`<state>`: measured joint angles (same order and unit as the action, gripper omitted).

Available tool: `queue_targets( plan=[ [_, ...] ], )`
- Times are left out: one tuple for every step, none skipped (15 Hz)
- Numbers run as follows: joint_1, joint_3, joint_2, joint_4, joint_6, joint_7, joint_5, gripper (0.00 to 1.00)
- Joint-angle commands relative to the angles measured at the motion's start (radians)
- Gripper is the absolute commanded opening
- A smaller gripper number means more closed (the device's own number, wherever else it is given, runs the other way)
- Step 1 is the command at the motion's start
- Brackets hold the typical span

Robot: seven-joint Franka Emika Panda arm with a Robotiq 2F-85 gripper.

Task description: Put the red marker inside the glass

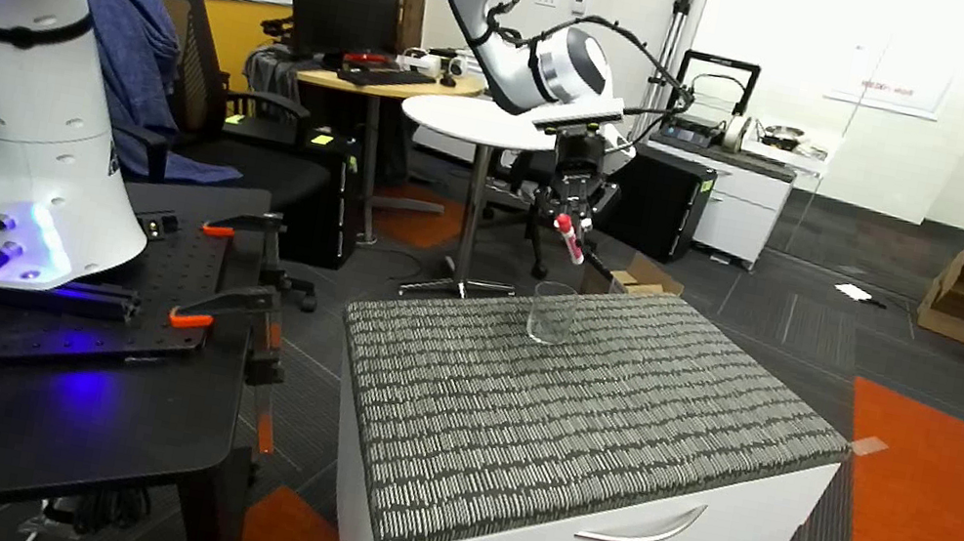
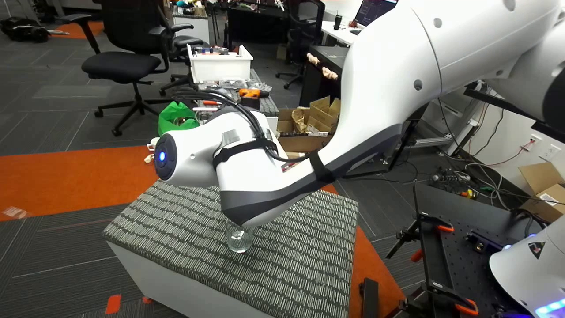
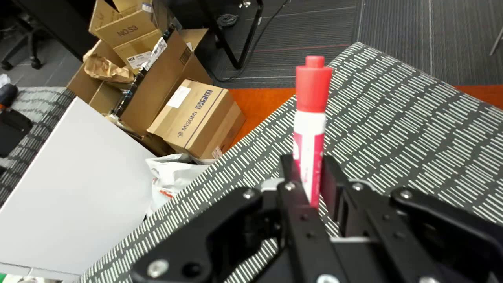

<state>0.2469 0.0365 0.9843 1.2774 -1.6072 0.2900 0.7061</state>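
At the left of an exterior view, the table (image 1: pixel 110 408) bears the base (image 1: pixel 30 161), and a strip of floor (image 1: pixel 307 418) parts that table from the cabinet (image 1: pixel 595 419). Further right, near the cabinet's far edge, the glass (image 1: pixel 551 317) stands upright. That edge is my main worry: a bump from the marker (image 1: pixel 570 239) could tip or slide the glass, and a firm one could send it over. Seen from there, the marker shows above the rim, apart from it, leaning with its low end to the right. If that lean is not straightened first, the end could catch the rim. Depth is a risk too: in an exterior view the arm (image 2: pixel 256 181) covers the space over the glass, so I cannot tell whether the two line up; a poor aim could drop the marker outside, to roll off.

Across the wrist view, boxes (image 3: pixel 192 122) come first, then the gripper (image 3: pixel 309 169), pinching the marker's body from both sides. The cap (image 3: pixel 313 90) juts clear of the fingers (image 3: pixel 332 177), toward the top of that view; a knock there could twist the marker in the grip. Which end leads downward I cannot tell.
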Motion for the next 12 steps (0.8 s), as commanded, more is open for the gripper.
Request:
queue_targets(
  plan=[
    [0.023,-0.021,0.079,-0.108,0.075,0.088,0.055,0.05],
    [0.028,-0.025,0.093,-0.121,0.080,0.107,0.069,0.05],
    [0.033,-0.032,0.109,-0.136,0.083,0.125,0.079,0.05],
    [0.037,-0.036,0.122,-0.148,0.085,0.142,0.090,0.05],
    [0.042,-0.039,0.136,-0.161,0.086,0.156,0.099,0.05],
    [0.048,-0.041,0.150,-0.175,0.088,0.168,0.107,0.05],
    [0.053,-0.042,0.162,-0.186,0.090,0.182,0.113,0.05],
    [0.056,-0.044,0.174,-0.198,0.090,0.196,0.120,0.05],
    [0.059,-0.043,0.186,-0.211,0.090,0.207,0.126,0.05],
    [0.061,-0.043,0.199,-0.226,0.091,0.218,0.129,0.05],
    [0.061,-0.044,0.211,-0.240,0.092,0.230,0.131,0.05],
    [0.062,-0.045,0.221,-0.253,0.094,0.239,0.131,0.05]
  ],
)
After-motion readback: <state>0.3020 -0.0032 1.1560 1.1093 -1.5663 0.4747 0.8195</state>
